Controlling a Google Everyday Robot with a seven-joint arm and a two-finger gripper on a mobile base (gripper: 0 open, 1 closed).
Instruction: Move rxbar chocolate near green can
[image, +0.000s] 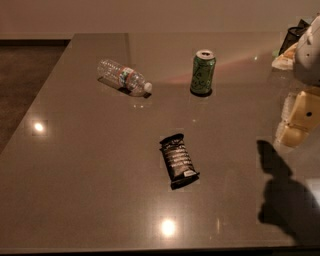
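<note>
The rxbar chocolate (178, 160) is a flat black wrapper with white text lines, lying on the grey table (90, 165) near its middle. The green can (203, 72) stands upright farther back, a little right of the bar and well apart from it. My gripper (298, 120) is a pale yellow-white shape at the right edge, hanging above the table, to the right of the bar and holding nothing that I can see. Its dark shadow (282, 195) falls on the table at the front right.
A clear plastic bottle (124, 77) with a white cap lies on its side at the back left of the can. Dark and pale items (290, 47) sit at the table's back right corner. The table's left edge meets dark floor (25, 80).
</note>
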